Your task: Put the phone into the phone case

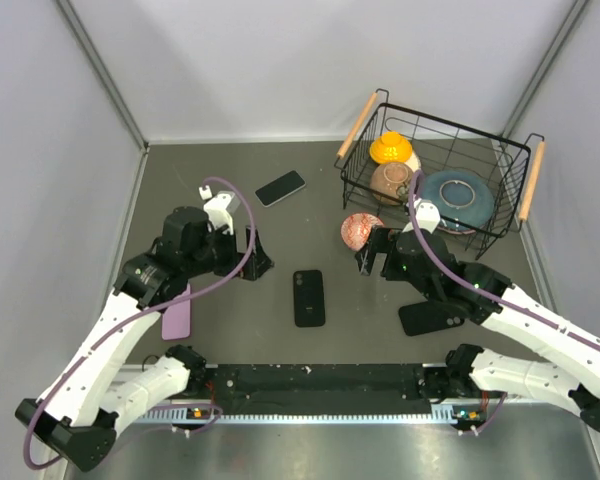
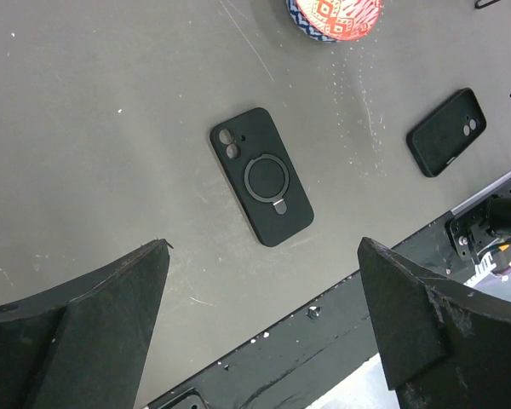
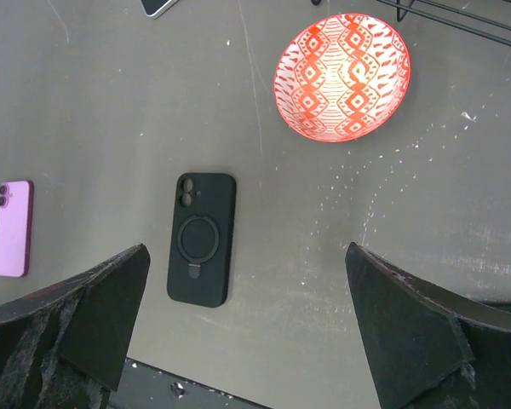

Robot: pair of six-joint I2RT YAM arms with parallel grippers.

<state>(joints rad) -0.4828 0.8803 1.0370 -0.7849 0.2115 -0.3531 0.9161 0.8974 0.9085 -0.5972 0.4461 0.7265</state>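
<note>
A black phone case (image 1: 309,297) with a ring stand lies back up at the table's middle. It shows in the left wrist view (image 2: 261,175) and the right wrist view (image 3: 202,239). A pink phone (image 1: 177,315) lies back up at the left, partly under my left arm, and shows in the right wrist view (image 3: 14,228). My left gripper (image 1: 255,255) is open and empty, above the table left of the case; its jaws stand wide apart (image 2: 262,247). My right gripper (image 1: 375,262) is open and empty, right of the case (image 3: 245,249).
A dark phone (image 1: 280,187) lies at the back. A second black phone-shaped item (image 1: 432,317), phone or case I cannot tell, lies under my right arm. A red patterned bowl (image 1: 361,230) sits beside a wire basket (image 1: 435,128) holding crockery. Walls stand on both sides.
</note>
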